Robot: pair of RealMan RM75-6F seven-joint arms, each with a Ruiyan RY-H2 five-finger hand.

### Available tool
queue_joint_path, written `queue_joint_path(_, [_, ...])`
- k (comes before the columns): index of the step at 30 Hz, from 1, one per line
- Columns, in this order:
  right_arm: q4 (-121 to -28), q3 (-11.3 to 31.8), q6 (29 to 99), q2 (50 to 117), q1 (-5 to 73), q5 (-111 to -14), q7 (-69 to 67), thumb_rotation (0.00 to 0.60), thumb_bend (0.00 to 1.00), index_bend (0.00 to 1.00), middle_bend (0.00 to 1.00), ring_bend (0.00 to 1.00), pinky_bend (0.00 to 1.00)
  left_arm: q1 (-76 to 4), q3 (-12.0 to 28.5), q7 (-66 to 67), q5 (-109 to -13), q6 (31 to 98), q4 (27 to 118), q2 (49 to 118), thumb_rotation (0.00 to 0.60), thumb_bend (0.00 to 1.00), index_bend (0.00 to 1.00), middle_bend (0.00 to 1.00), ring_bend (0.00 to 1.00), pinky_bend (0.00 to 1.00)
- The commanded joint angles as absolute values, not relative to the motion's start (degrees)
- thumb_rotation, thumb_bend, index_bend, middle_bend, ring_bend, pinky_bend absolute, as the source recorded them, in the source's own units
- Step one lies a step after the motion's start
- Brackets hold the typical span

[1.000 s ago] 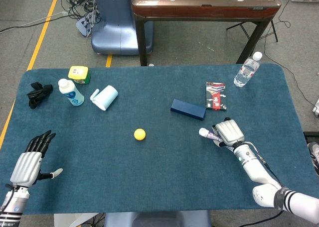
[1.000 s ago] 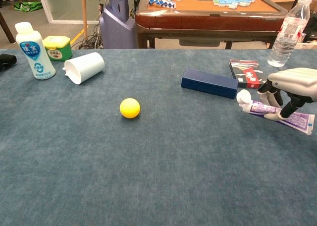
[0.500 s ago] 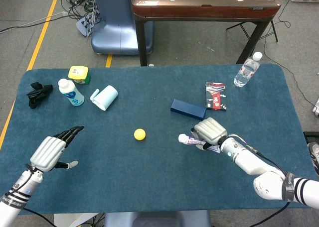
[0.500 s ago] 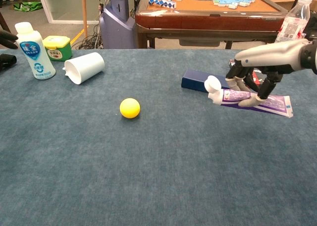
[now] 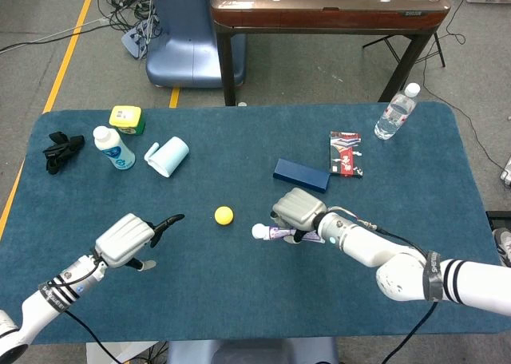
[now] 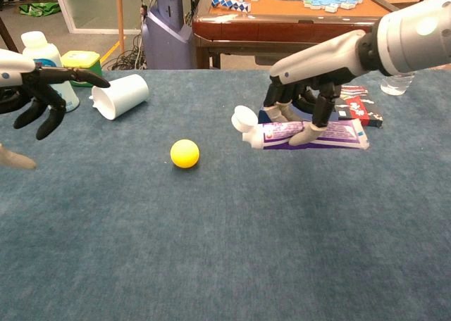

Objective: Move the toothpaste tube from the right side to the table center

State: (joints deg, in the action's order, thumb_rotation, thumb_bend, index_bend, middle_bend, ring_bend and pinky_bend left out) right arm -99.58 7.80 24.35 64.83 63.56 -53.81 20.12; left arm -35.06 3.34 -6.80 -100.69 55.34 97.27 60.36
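My right hand [image 5: 299, 209] [image 6: 301, 103] holds the toothpaste tube [image 6: 303, 132] [image 5: 275, 233] just above the blue cloth, near the table's middle. The tube is white and purple, lying level, its white cap [image 6: 244, 118] pointing left toward the yellow ball [image 5: 223, 215] [image 6: 184, 153]. My left hand [image 5: 128, 238] [image 6: 39, 96] hovers over the left front of the table, fingers spread, holding nothing.
A dark blue box [image 5: 300, 175] and a red-and-black packet [image 5: 346, 154] lie behind the tube. A water bottle [image 5: 395, 112] stands at the back right. At the back left are a tipped white cup [image 5: 167, 156], a white bottle [image 5: 113, 148], a green-yellow tub [image 5: 126, 119] and a black object [image 5: 61, 151].
My right hand has carried the tube leftward from the right side to near the ball. My left hand has swung in from the left edge toward the middle.
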Motion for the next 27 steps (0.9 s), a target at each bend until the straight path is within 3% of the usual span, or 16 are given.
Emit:
queue_joint_path(1, [-98.01,6.66,24.01,66.74,66.45,-51.47,20.43,0.6,0.86,0.88,0.79,0.69,0.6,-37.0,3.31,-6.15,-100.91,53.42,98.07,61.13,0.6,0.13,0.0,0.62,0.66,0.79])
queue_joint_path(14, [-91.93,2.4,24.8,73.89,75.43,-44.15,20.17,0.6,0.87,0.9,0.8,0.71,0.6,-43.6,3.91,-1.76,-99.22,47.61,100.67,64.2,0.6,0.13,0.0,0.64,0.68,0.79])
queue_joint_path(27, [-93.02,1.11,28.35,74.66,77.15,-43.89,18.6,0.6,0.87,0.92,0.81,0.73,0.6,-45.84,2.74,-0.09,-96.94,46.45,99.14,67.32,0.6,0.13,0.0,0.64,0.68,0.79])
